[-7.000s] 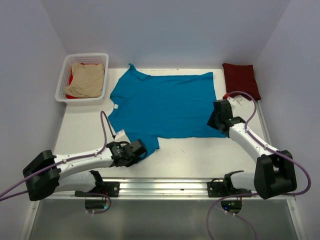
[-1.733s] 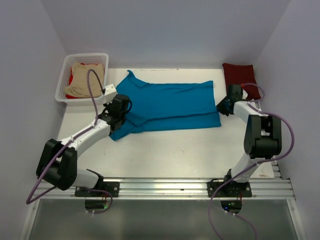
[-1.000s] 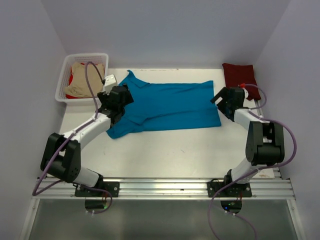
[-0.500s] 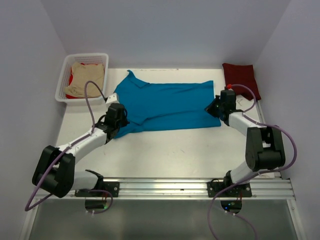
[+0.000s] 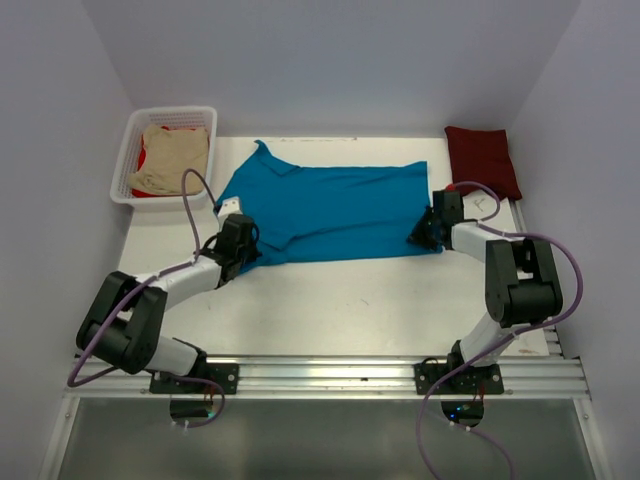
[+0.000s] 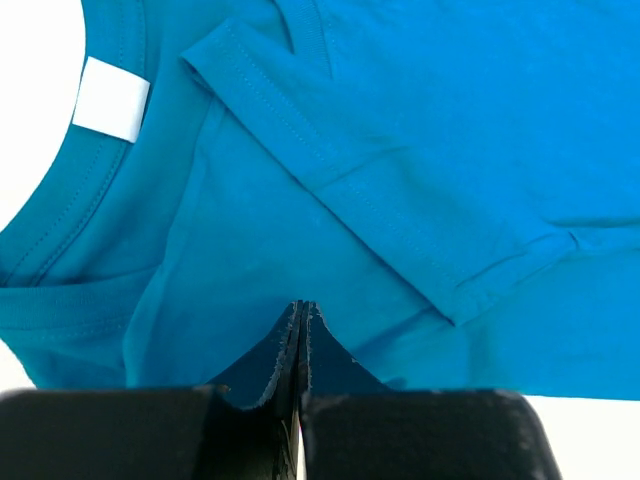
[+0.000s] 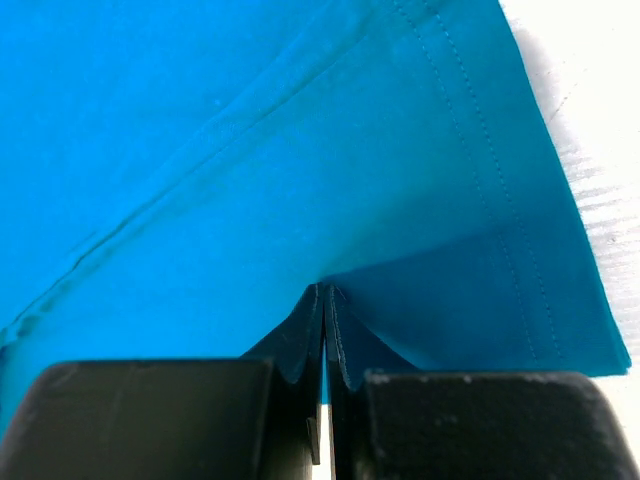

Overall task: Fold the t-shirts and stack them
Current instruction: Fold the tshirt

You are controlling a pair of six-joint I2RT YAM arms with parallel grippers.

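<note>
White-shelled left robot arm and right robot arm with black joint housings, thin purple cables, matte black left gripper and right gripper with tapered fingers, silver slotted base rail

basket left, t-shirt centre, folded t-shirt right

Closed hand, seemingly on teal t-shirt

text: none legible | neck label on teal t-shirt — plain white, nothing printed
</note>
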